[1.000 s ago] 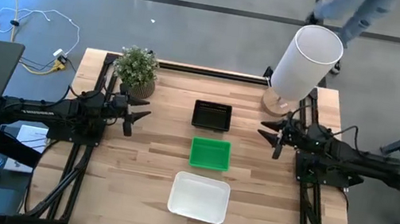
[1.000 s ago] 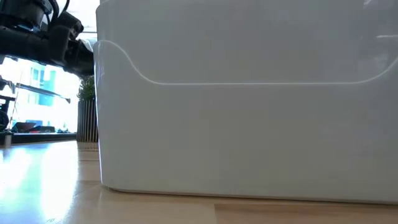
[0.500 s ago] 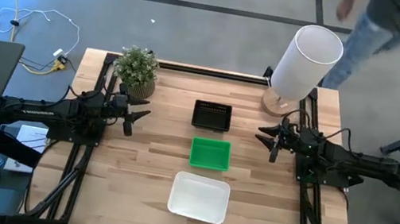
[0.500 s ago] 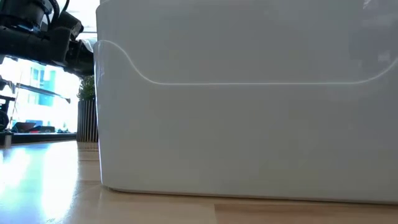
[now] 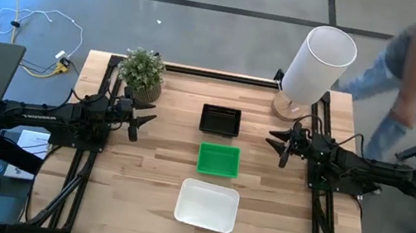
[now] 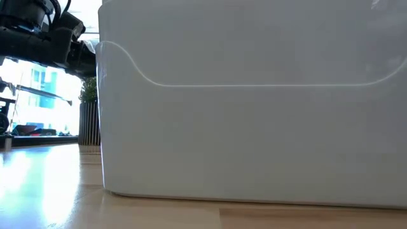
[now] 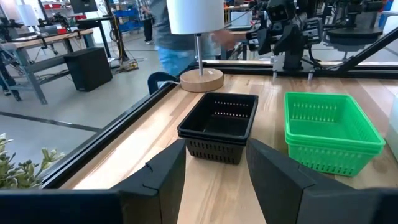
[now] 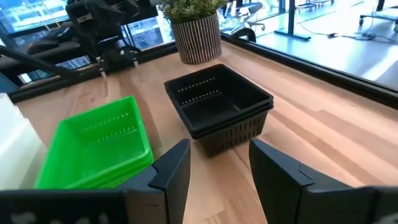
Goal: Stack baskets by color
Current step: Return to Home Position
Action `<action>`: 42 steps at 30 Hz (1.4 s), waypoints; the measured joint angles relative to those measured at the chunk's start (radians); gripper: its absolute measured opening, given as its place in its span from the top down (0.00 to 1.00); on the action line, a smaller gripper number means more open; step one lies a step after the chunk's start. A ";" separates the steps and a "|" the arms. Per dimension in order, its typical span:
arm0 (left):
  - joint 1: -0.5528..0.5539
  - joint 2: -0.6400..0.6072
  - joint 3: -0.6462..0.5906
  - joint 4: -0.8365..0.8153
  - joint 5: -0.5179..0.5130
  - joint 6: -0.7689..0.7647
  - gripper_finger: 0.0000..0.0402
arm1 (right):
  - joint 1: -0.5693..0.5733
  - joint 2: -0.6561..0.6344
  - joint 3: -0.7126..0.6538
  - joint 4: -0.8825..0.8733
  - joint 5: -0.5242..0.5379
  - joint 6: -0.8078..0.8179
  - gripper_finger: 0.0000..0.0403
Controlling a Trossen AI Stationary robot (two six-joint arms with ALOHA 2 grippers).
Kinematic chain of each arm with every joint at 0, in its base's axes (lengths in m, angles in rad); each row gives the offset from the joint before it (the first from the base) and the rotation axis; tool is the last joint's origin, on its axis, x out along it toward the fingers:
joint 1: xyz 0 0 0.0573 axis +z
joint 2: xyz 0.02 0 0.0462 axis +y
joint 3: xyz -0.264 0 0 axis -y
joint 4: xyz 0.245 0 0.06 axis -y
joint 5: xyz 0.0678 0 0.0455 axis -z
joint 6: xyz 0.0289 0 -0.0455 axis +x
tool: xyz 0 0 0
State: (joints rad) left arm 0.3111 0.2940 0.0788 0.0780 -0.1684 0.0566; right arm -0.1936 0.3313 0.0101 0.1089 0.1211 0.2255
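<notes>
Black basket stack (image 5: 220, 120), green stack (image 5: 219, 159), white stack (image 5: 208, 204) in line mid-table; left gripper (image 5: 140, 123) and right gripper (image 5: 277, 144) flanking, fingers apart, empty.

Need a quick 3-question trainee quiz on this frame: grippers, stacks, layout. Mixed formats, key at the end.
1. True or false: the right gripper is shut on a basket.
2. In the row of black stack, green stack and white stack, which is in the middle? A black, B green, C white.
3. Fill in: the potted plant stands nearest the ___ gripper.

Key: 1 false, it is open and empty, as is the left gripper; 2 B; 3 left.
</notes>
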 joint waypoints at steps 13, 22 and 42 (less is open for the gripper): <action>0.000 0.000 0.000 0.000 0.000 0.000 0.61 | 0.000 0.001 0.000 -0.007 0.000 -0.155 0.62; 0.000 0.000 0.000 -0.001 0.001 0.000 0.61 | 0.000 0.001 0.000 -0.007 0.000 -0.155 0.62; 0.000 0.000 0.000 -0.001 0.001 0.000 0.61 | 0.000 0.001 -0.001 -0.007 -0.001 -0.155 0.62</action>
State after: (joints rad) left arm 0.3111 0.2940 0.0788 0.0772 -0.1675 0.0563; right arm -0.1936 0.3321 0.0093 0.1019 0.1200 0.0702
